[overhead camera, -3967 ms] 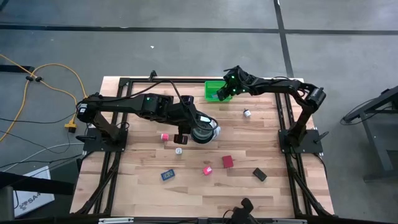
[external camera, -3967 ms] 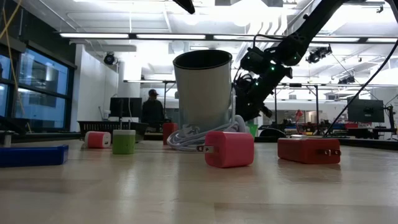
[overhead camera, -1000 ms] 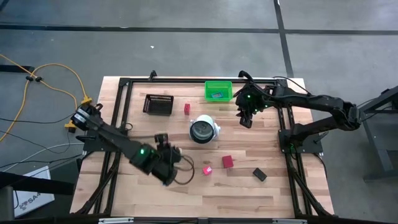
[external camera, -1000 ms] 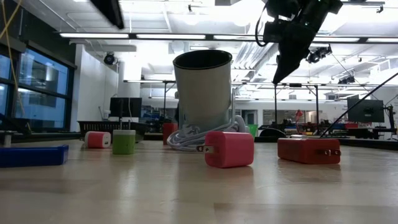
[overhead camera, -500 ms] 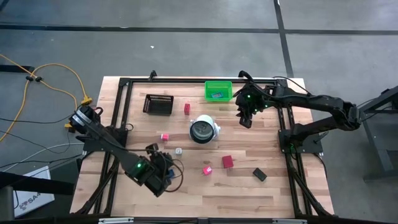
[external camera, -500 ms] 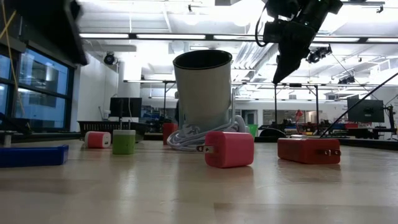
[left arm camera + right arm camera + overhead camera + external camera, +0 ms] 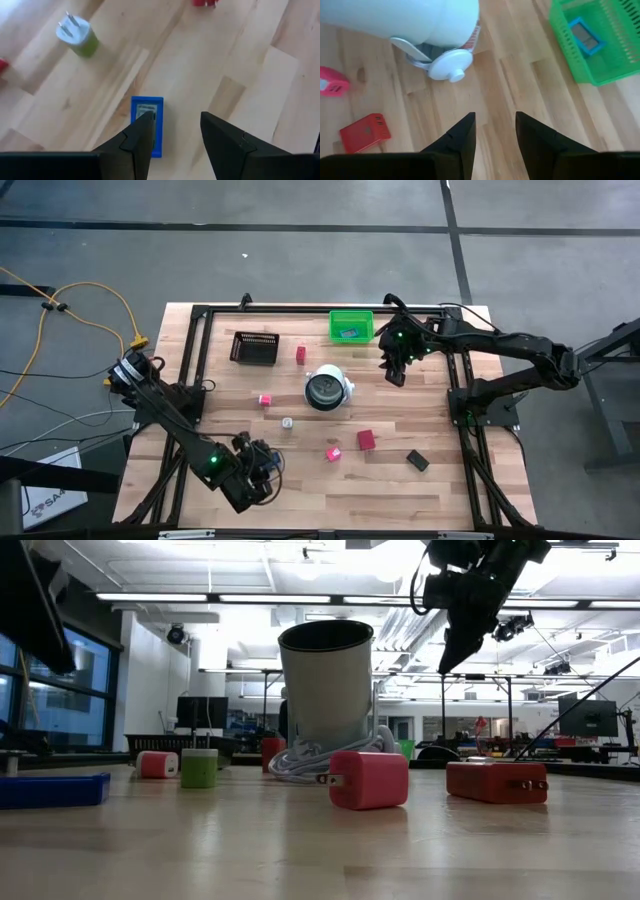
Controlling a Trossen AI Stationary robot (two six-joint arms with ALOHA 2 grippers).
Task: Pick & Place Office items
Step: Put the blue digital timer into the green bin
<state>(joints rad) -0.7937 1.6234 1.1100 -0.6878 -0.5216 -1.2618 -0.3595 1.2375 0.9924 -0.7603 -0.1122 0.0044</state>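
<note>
My left gripper (image 7: 175,122) (image 7: 258,467) is open and hovers over the table's near-left part. A blue flat rectangle (image 7: 147,125) (image 7: 50,790) lies on the wood below its fingers, untouched. A green-and-white plug piece (image 7: 79,36) (image 7: 287,422) lies farther off. My right gripper (image 7: 495,122) (image 7: 395,370) is open, held above the table right of the white round object (image 7: 327,389). Pink blocks (image 7: 264,399) (image 7: 332,453), red blocks (image 7: 366,440) (image 7: 300,354) and a black rectangle (image 7: 417,461) lie on the table. A blue piece (image 7: 585,37) sits in the green bin (image 7: 365,330).
A black mesh tray (image 7: 254,347) stands at the far left, beside the green bin at the far edge. The white round object has a white cable coil (image 7: 447,65) at its foot. Bare wood lies along the near edge (image 7: 340,500).
My left arm has swung toward the table's near-left corner and come over the blue rectangle. In the low view its dark shape has slid from the top middle to the upper left. The right arm has moved up and sideways.
</note>
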